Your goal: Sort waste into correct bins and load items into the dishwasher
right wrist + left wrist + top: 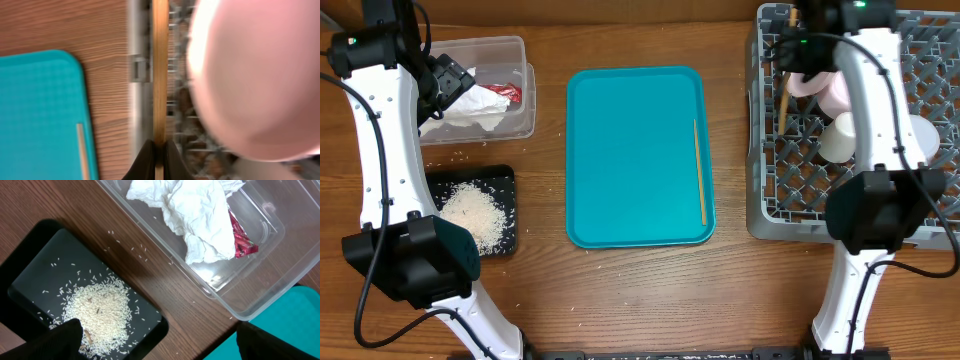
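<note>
Closest to us, at the near left of the table, the black tray [505,180] holds a heap of rice [470,208], and stray grains lie on the wood beside it. In the middle lies the teal tray [630,150], with one loose chopstick [700,172] along its right edge. Farther back on the left, the clear tub [515,55] contains the crumpled napkin [470,108] and the red wrapper [506,93], which touch each other. The left gripper [157,340] hangs by the tub's left side, its fingers [65,340] spread wide and empty. On the right we see the dish rack [770,200] with a white cup [840,138] and a pink plate [817,85] inside. Toward the rack's far left corner, the right gripper [159,150] pinches a second chopstick [160,70]. It runs along the rack's left wall, just beside the plate.
</note>
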Controlling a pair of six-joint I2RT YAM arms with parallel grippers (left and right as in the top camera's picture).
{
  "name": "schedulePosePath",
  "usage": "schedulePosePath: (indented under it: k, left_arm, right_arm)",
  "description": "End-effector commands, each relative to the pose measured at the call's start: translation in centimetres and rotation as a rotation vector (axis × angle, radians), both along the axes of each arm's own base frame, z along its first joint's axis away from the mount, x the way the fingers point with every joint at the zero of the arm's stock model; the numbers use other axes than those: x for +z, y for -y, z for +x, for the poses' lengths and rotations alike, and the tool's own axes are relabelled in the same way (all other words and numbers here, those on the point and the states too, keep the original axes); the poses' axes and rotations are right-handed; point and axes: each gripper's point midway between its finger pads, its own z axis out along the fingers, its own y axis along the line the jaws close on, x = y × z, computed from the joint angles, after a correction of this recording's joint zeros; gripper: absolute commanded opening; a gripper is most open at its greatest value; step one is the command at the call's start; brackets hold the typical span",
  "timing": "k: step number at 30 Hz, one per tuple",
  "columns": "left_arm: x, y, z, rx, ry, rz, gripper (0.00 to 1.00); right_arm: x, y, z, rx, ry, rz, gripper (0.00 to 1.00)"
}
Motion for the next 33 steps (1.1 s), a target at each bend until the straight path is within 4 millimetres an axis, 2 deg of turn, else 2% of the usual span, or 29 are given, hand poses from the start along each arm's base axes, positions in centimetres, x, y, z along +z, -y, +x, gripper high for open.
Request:
schedulePosePath:
  k: [1,4,5,6,11,12,13,14,22,30,33]
  left_arm:
    - [1.7,0.2,0.0,-0.002,0.044,0.006,1.0]
    - [1.7,0.2,0.0,-0.002,0.044,0.006,1.0]
    - [1.7,0.2,0.0,-0.002,0.044,0.006,1.0]
    - [1.7,0.2,0.0,-0.002,0.044,0.006,1.0]
    - [1.7,0.2,0.0,-0.002,0.044,0.006,1.0]
    - [1.7,0.2,0.0,-0.002,0.044,0.006,1.0]
    - [1.7,0.2,0.0,-0.002,0.044,0.006,1.0]
    - [1.7,0.2,0.0,-0.002,0.044,0.006,1.0]
    - [1.7,0.2,0.0,-0.002,0.044,0.006,1.0]
    - [1.7,0.2,0.0,-0.002,0.044,0.006,1.0]
    - [1.7,0.2,0.0,-0.002,0.044,0.006,1.0]
  right_arm:
    - [0.8,0.4,0.0,0.067,0.024,-0.004,0.04]
    - [0.8,1.4,-0.1,0.048,0.02,0.004,0.05]
    - [0.8,1.5,-0.2,0.046,0.016,0.011,0.11]
    - [0.8,1.4,-0.2,0.05,0.014,0.019,0.15]
    - [0.7,0.1,-0.6,0.076,0.001,0.068,0.19]
    - [0.7,0.0,-0.6,0.079,-0.001,0.068,0.22]
    - [0.7,-0.2,-0.7,0.082,-0.003,0.066,0.31]
    - [0.7,-0.4,-0.7,0.085,-0.003,0.067,0.32]
    - [0.6,-1.9,-1.1,0.101,-0.019,0.074,0.34]
    - [0.6,-2.4,-1.1,0.056,-0.027,0.108,0.34]
    - [0.8,-4.7,-1.6,0.106,-0.039,0.194,0.31]
